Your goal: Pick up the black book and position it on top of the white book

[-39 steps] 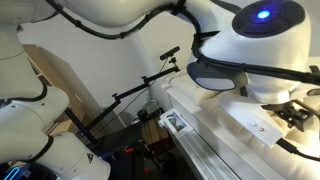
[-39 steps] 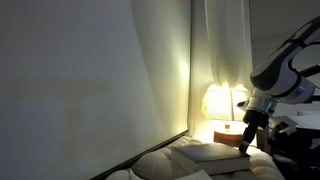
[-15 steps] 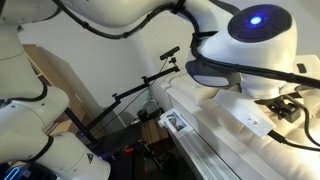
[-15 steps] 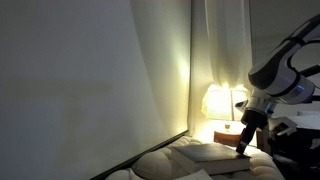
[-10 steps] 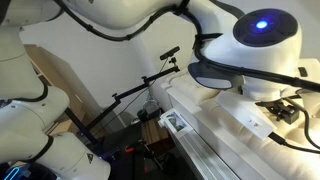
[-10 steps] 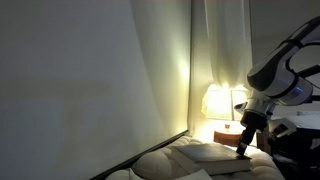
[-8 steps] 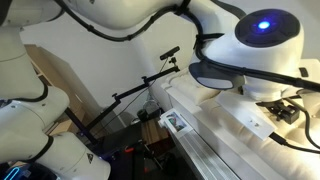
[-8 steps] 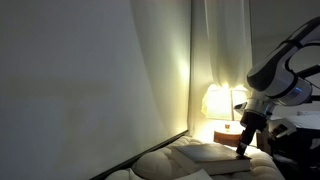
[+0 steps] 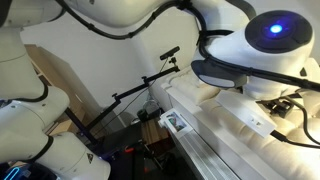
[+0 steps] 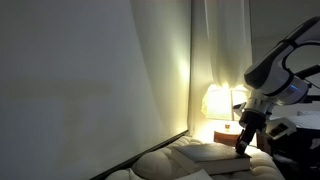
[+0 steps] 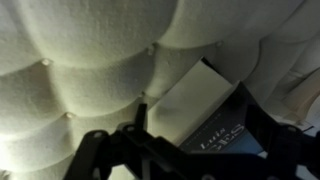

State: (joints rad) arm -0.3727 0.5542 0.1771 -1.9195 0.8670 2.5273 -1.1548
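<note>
Hanging low over quilted mattress [image 11: 90, 70], gripper [image 10: 243, 148] is pointing down near lit lamp [image 10: 218, 102] in an exterior view. Wrist view: black book [image 11: 228, 130] is lying on mattress, directly under gripper, w/ pale flat edge showing at its upper left. Jaws spread or pinching: spread wide.

The mattress [image 11: 90, 70] was seen to be fuzzy, matt cream cloth, tufted into soft puffs. The black book [image 11: 228, 128] was shown with a smooth, faintly glossy cover printed in white. The arm [image 9: 240, 50] was cased in glossy white plastic. The curtain [image 10: 212, 45] was rendered as matt pale cloth.
</note>
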